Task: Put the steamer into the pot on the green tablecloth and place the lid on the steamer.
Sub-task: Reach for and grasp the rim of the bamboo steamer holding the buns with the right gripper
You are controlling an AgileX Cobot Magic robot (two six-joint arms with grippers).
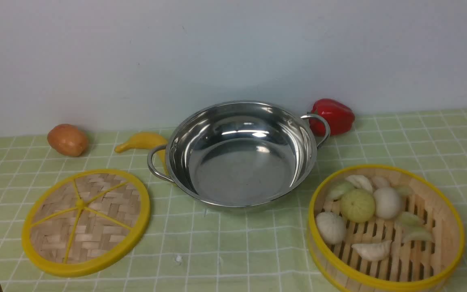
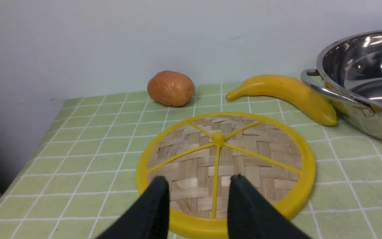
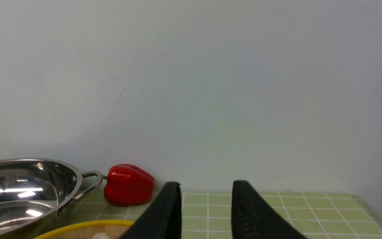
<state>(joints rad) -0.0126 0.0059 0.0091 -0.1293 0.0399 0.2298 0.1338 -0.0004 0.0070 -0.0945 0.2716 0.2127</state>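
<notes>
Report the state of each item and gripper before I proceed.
pot: empty, upright on the green tablecloth.
steamer: uncovered, holding toy dumplings, beside the pot, not in it.
lid: lying flat on the green tablecloth, off the steamer.
left gripper: open, holding nothing.
right gripper: open, holding nothing.

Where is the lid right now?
In the front view the lid lies flat on the green tablecloth at the robot's left, just left of the pot.
</notes>
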